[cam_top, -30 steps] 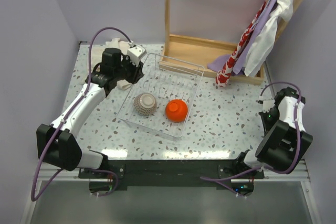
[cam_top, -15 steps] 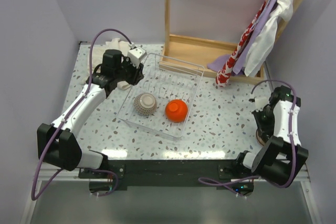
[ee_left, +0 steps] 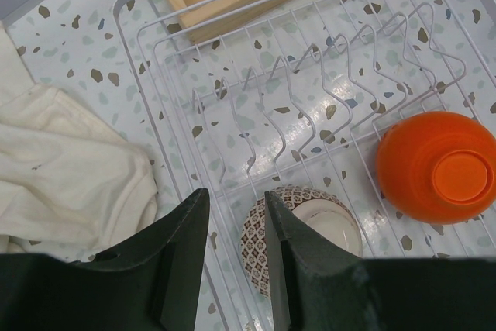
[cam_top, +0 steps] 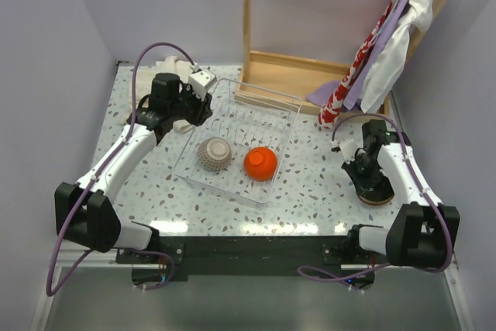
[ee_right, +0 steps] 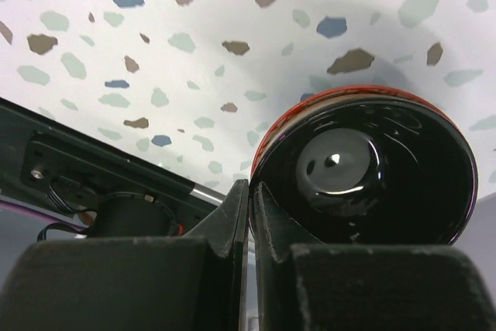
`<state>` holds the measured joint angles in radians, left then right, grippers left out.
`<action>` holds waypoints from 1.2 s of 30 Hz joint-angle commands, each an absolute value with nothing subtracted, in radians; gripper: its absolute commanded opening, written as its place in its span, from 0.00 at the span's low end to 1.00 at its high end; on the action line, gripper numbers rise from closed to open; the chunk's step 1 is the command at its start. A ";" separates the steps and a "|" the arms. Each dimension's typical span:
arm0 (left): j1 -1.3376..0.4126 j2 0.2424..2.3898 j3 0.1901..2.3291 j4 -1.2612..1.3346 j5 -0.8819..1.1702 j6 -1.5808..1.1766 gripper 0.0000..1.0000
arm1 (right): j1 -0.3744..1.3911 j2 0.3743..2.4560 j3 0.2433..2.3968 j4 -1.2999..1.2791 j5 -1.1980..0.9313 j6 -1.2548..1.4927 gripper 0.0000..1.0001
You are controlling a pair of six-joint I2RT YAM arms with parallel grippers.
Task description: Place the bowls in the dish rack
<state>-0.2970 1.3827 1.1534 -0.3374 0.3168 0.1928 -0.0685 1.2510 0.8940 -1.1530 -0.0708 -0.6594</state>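
Note:
The dish rack (cam_top: 267,98) of thin clear bars lies at mid table. In it, both upside down, sit a brown-patterned bowl (cam_top: 215,153) and a bright orange bowl (cam_top: 261,163). My left gripper (cam_top: 192,111) hovers open and empty over the rack's far left corner. In its wrist view the gripper (ee_left: 235,207) frames the patterned bowl (ee_left: 310,226), with the orange bowl (ee_left: 434,168) to the right on the rack (ee_left: 310,106). My right gripper (cam_top: 369,182) is shut on the rim of a dark bowl (cam_top: 378,194) at the right. The right wrist view shows the gripper (ee_right: 249,191) pinching that bowl's (ee_right: 364,168) black glossy inside and reddish outside.
A wooden tray-like frame (cam_top: 294,75) with an upright post stands behind the rack, with cloths (cam_top: 372,52) draped at the right. A white cloth (ee_left: 62,160) lies left of the rack, under my left gripper. Grey walls close both sides.
My right arm has swung from the table's right edge leftward and inward, its gripper now low over the table with the dark bowl in it. The left arm has not moved.

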 commanded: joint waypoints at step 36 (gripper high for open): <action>-0.296 1.456 1.181 -0.262 0.367 0.163 0.39 | -0.025 1.149 0.845 -1.170 0.199 -0.577 0.10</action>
